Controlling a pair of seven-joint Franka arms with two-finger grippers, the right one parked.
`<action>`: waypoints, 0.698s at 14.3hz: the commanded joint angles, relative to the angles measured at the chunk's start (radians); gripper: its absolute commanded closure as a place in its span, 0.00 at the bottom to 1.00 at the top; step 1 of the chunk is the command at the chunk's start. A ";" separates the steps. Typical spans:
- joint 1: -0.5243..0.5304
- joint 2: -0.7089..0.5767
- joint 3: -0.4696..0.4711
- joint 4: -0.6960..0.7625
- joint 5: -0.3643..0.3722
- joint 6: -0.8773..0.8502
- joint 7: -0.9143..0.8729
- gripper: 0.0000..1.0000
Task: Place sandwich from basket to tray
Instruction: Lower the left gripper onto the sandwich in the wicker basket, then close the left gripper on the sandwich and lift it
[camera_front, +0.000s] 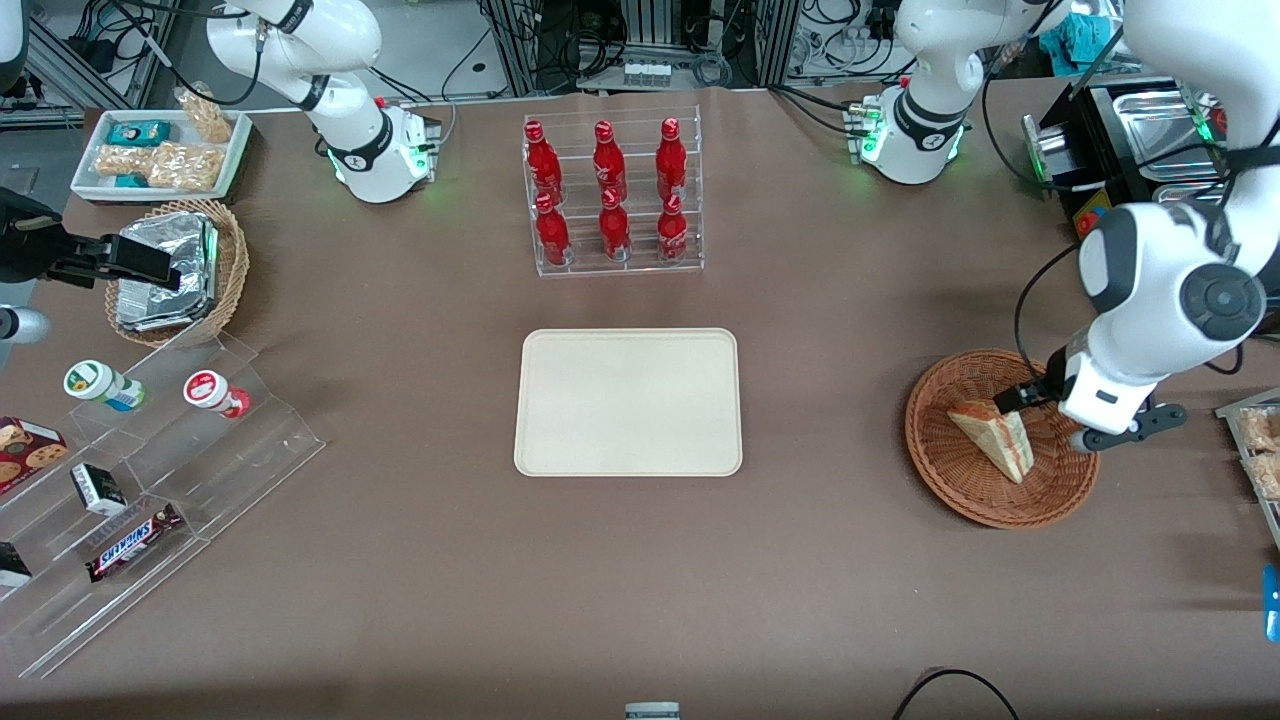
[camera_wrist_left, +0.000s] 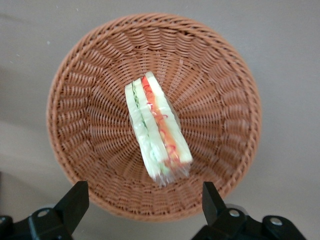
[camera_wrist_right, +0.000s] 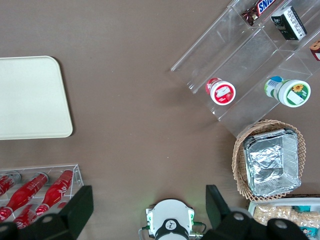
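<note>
Robotics lab: cable-strewn racks (camera_front: 650, 40), paper-covered table (camera_front: 400, 560) w/ mock snack displays (camera_front: 140, 500).

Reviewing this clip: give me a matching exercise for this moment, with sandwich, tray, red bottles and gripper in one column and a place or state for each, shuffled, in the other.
Things:
1. sandwich
2. tray
3. red bottles
4. gripper

Places or states:
A. standing in a clear tiered rack
B. open, jaws spread, above the basket
C. lying in the reddish-brown basket, filling edge showing
D. bare, in the middle of the table

Pairs: 1-C, 2-D, 3-A, 4-B
</note>
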 joint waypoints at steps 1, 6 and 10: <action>0.004 0.050 -0.001 0.008 0.009 0.061 -0.117 0.00; 0.003 0.125 -0.001 0.009 0.009 0.162 -0.214 0.00; 0.003 0.173 0.000 0.001 0.015 0.212 -0.248 0.00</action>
